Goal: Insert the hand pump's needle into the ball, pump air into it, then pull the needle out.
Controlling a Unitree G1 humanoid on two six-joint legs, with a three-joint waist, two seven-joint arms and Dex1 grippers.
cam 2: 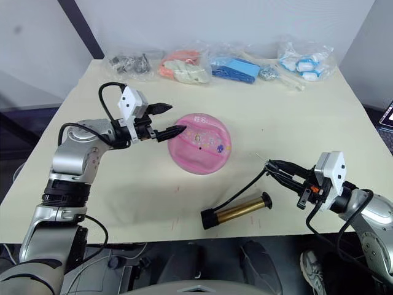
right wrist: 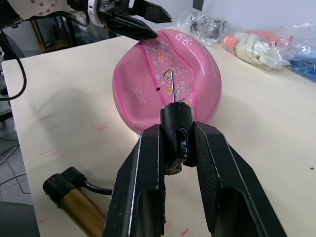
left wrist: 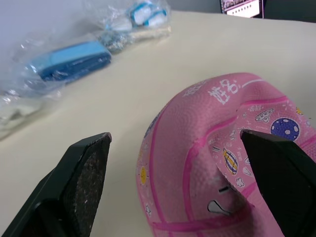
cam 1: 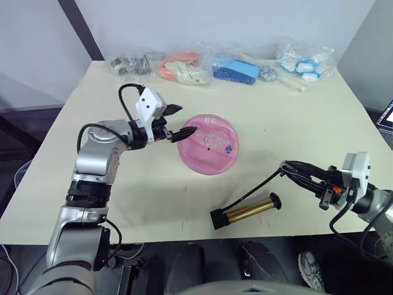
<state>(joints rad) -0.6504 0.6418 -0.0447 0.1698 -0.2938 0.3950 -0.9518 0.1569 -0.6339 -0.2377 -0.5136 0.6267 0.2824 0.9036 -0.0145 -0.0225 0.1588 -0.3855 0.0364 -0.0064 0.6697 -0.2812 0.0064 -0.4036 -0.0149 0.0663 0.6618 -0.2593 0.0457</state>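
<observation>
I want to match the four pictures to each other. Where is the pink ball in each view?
Left eye: the ball at table centre, by the left gripper.
Right eye: ball at centre.
Left wrist: ball between the open fingers.
Right wrist: ball beyond the needle.
Shared landmark: the blue bagged item.

Even, bright diffuse light from overhead; head views sharp. Soft shadow on the counter [cam 1: 295, 123] beneath the left arm and under the ball [cam 1: 207, 144]. Mild glare on the plastic bags [cam 1: 306, 61]. Left wrist view: background bags blurred, near claw [left wrist: 190, 182] fingers soft.
</observation>
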